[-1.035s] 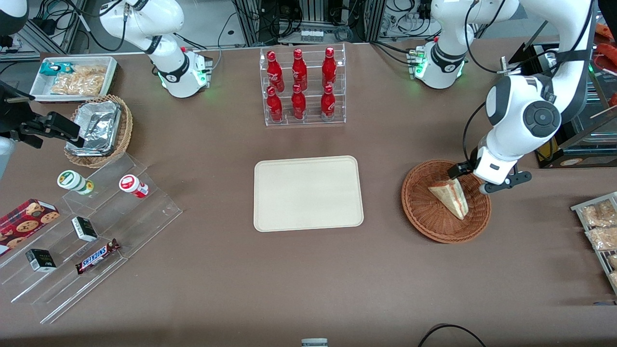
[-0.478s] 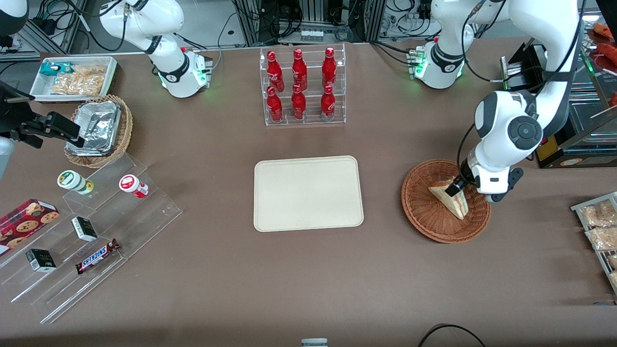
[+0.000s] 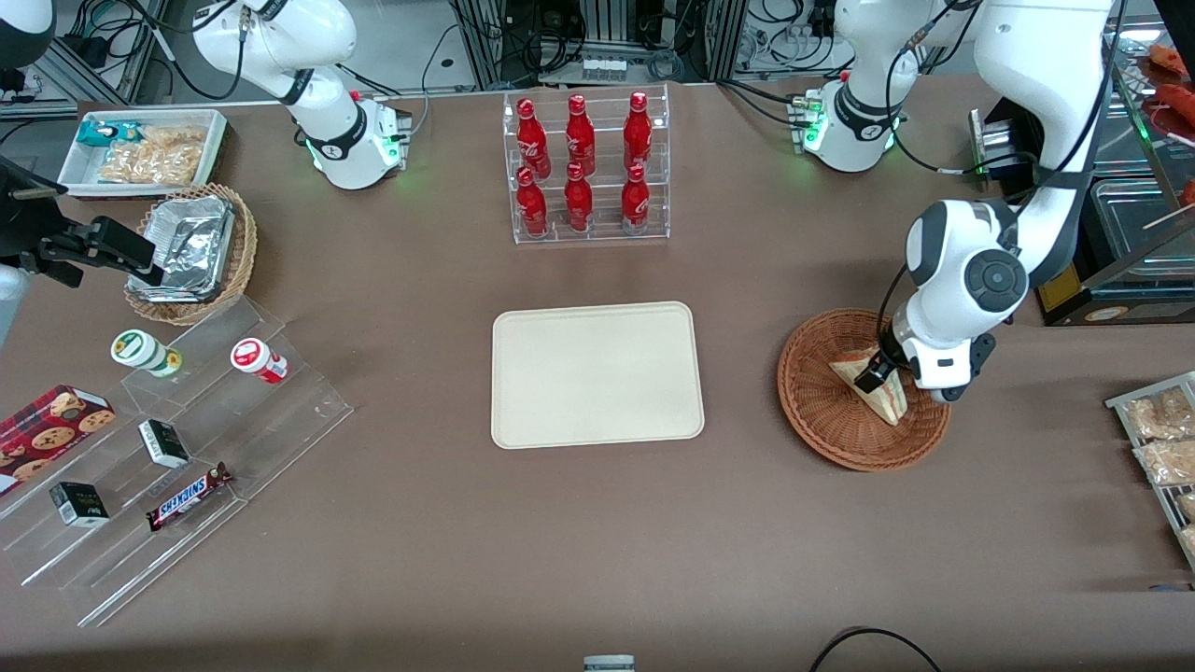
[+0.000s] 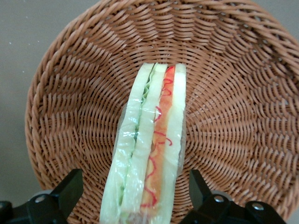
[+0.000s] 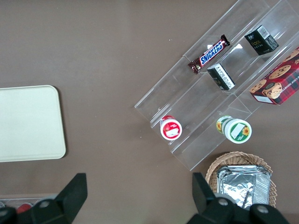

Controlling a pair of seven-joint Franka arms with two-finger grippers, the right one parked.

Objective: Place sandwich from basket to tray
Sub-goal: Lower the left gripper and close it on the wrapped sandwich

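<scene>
On the table, task items listed from largest to smallest:

Tray (image 3: 597,375): was seen lying flat at the table's middle, bare, unchanged from the earlier frames, well apart from the basket.

Basket (image 3: 822,411): was found toward the working arm's end of the table, in the same spot as a second before; its woven wall (image 4: 70,93) was shown ringing the sandwich in the wrist view.

Gripper (image 3: 887,378): had been lowered toward the basket since a second earlier, when it was held higher above the rim; its fingers (image 4: 70,189) were spread wide, one on each side of the sandwich, with neither pad seen pressed against the bread.

Sandwich (image 3: 882,392): was left lying in the basket, unmoved, its red and green filling edge (image 4: 149,158) turned up between the fingers.
</scene>
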